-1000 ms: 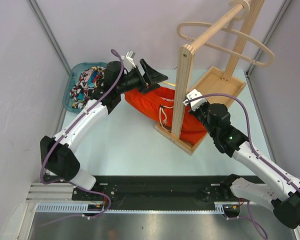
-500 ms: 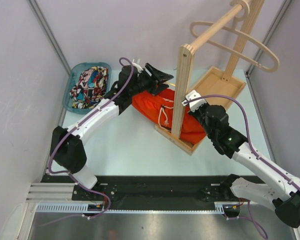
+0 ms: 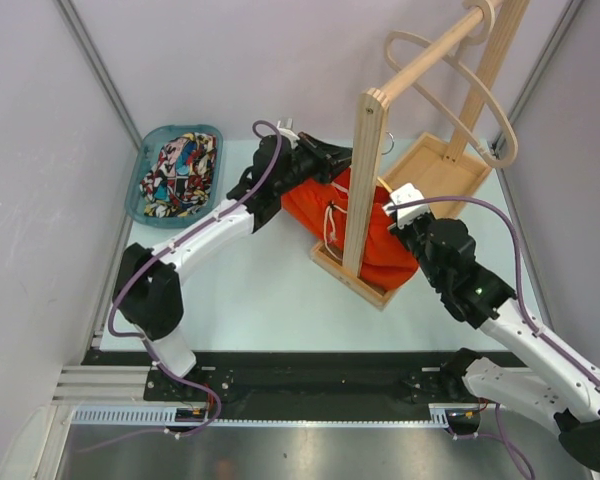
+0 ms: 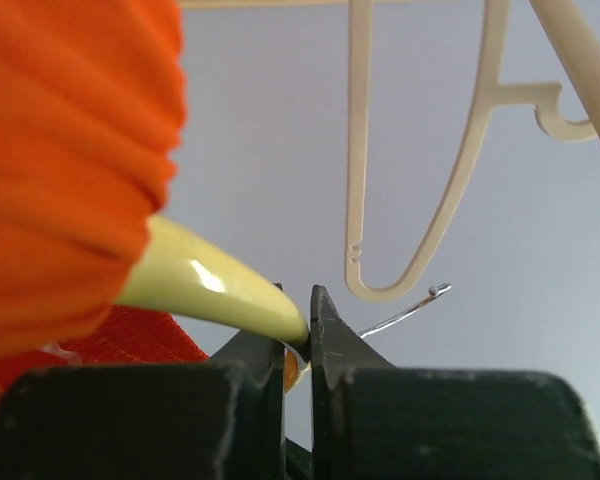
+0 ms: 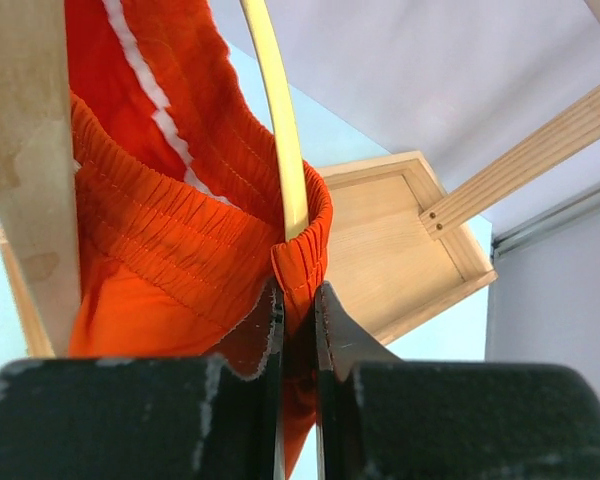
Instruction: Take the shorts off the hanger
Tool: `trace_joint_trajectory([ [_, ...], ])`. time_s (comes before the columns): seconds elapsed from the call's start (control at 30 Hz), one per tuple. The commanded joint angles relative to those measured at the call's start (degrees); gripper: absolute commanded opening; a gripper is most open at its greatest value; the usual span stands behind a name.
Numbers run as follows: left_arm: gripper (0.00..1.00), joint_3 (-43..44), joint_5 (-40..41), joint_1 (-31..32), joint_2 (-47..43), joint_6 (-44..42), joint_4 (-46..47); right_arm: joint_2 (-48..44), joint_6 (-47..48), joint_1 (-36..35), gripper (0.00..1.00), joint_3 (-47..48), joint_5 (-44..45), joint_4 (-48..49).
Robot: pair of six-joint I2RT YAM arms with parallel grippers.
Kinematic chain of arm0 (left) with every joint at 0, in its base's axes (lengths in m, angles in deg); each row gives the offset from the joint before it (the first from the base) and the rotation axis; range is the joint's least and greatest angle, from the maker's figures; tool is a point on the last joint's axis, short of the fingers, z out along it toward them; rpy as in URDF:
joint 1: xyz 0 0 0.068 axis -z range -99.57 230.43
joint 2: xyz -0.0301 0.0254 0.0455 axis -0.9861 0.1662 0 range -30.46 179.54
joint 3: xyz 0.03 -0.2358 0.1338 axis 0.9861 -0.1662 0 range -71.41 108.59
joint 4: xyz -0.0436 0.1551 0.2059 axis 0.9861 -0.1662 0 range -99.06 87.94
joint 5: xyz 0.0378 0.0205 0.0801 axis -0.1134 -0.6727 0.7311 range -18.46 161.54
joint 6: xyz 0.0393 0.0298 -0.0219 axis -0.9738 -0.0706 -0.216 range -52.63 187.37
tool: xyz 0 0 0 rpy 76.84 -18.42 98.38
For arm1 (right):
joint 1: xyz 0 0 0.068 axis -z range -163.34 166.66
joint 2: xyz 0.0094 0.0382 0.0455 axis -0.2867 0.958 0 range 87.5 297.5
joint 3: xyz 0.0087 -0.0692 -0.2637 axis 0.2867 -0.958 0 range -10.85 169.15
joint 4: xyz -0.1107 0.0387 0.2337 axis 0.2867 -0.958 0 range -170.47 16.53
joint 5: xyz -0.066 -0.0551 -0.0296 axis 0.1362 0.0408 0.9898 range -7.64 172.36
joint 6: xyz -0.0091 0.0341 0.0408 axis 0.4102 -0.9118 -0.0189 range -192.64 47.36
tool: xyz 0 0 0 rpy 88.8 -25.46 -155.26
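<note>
Plain orange-red shorts [image 3: 352,222] with a white drawstring hang on a pale yellow hanger [image 4: 205,285] low beside the rack's front post [image 3: 365,180]. My left gripper [image 3: 332,160] is shut on the hanger's middle [image 4: 298,305], where its wire hook [image 4: 412,304] sticks out. Orange fabric [image 4: 70,150] bunches over that hanger arm. My right gripper [image 3: 398,215] is shut on the shorts' elastic waistband [image 5: 298,290], right under the hanger arm [image 5: 275,120]. The comic-print shorts [image 3: 175,175] lie in a basket.
A teal basket [image 3: 138,192] sits at the far left. The wooden rack has a base tray [image 3: 435,170] and a top rail [image 3: 430,55] carrying an empty wooden hanger [image 3: 460,95]. Grey walls close in on both sides.
My left gripper has swung right to the hanger and shut on its middle. The orange shorts have bunched up toward the post. The empty hanger on the rail has swung.
</note>
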Motion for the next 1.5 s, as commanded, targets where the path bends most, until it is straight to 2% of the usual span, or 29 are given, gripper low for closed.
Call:
trace_joint_trajectory([
  [0.0, 0.00, -1.5, -0.1, 0.5, 1.7, -2.5, 7.6, -4.7, -4.9, -1.0, 0.06, 3.7, -5.0, 2.1],
  [0.03, 0.00, -2.3, -0.8, 0.6, 2.0, -1.7, 9.2, -4.7, -5.9, -0.9, 0.08, 3.8, -5.3, 1.2],
  [0.13, 0.00, -3.0, -2.3, 1.0, 2.8, -0.6, 14.1, -4.9, -10.7, -0.8, 0.34, 3.7, -5.5, -1.0],
  [0.17, 0.00, -2.8, -2.7, 1.1, 2.9, -0.6, 15.1, -5.1, -13.5, -0.4, 0.59, 3.7, -5.3, -1.3],
  [0.2, 0.00, -2.5, -3.0, 1.0, 3.4, -0.7, 16.0, -5.4, -15.5, -0.2, 0.73, 3.8, -4.4, -1.5],
  [0.23, 0.00, -2.3, -3.6, 1.1, 3.6, -0.8, 17.0, -5.6, -17.5, 0.5, 0.82, 4.0, -3.9, -1.9],
  [0.27, 0.00, -2.0, -3.9, 1.1, 3.7, -0.9, 16.9, -5.8, -19.1, 1.2, 0.89, 4.5, -4.7, -3.4],
  [0.37, 0.01, -1.8, -4.4, 1.1, 3.2, -2.3, 16.6, -6.8, -25.0, 5.8, 0.93, 6.4, -10.3, -6.0],
  [0.43, 0.00, -2.1, -4.7, 1.4, 2.9, -2.9, 16.9, -5.9, -28.2, 10.5, 0.92, 7.6, -14.0, -7.0],
  [0.63, 0.00, -3.5, -7.8, 2.7, 2.5, -1.0, 20.9, -1.1, -32.6, 22.1, 0.77, 8.2, -33.9, -6.9],
  [0.67, 0.00, -3.7, -8.0, 3.1, 2.3, -0.8, 21.1, -0.4, -32.4, 22.9, 0.75, 8.2, -38.4, -5.6],
  [0.77, 0.00, -3.9, -9.0, 3.9, 1.7, -0.3, 21.4, 2.6, -30.4, 23.0, 0.74, 8.2, -41.9, -3.0],
  [0.83, 0.00, -4.8, -9.3, 4.3, 0.8, -0.1, 21.7, 4.0, -30.1, 23.0, 0.73, 8.2, -42.5, -1.7],
  [0.93, 0.00, -5.6, -9.5, 4.9, -0.3, 0.0, 21.7, 6.2, -31.6, 23.0, 0.61, 8.2, -43.1, 0.8],
  [1.03, 0.00, -5.7, -10.0, 5.1, -0.9, 0.2, 21.9, 8.5, -32.1, 22.2, 0.54, 8.2, -44.2, 3.0],
  [1.1, 0.00, -5.7, -10.5, 5.1, -1.2, 0.4, 22.3, 9.7, -31.6, 20.9, 0.46, 8.2, -43.9, 4.0],
  [1.23, 0.00, -5.9, -11.0, 5.1, -1.8, 0.4, 22.8, 11.3, -29.5, 18.3, 0.41, 8.2, -41.7, 4.9],
  [1.33, 0.00, -5.4, -12.1, 5.0, -1.8, 0.4, 23.1, 11.8, -26.4, 16.2, 0.29, 8.2, -39.1, 5.9],
  [1.37, 0.00, -5.4, -12.5, 4.8, -1.6, 0.4, 23.0, 11.7, -26.5, 15.6, 0.21, 8.2, -38.2, 6.3],
  [1.4, 0.01, -5.8, -13.7, 4.4, -1.8, 0.1, 22.9, 11.4, -24.5, 15.1, 0.17, 8.3, -37.0, 6.5],
  [1.43, 0.04, -6.4, -14.2, 4.0, -1.9, 0.1, 22.9, 10.8, -23.7, 14.6, 0.13, 8.2, -36.2, 6.7],
  [1.47, 0.15, -7.1, -14.7, 3.2, -2.1, 0.0, 23.7, 10.6, -22.3, 14.5, 0.06, 8.2, -35.3, 7.4],
])
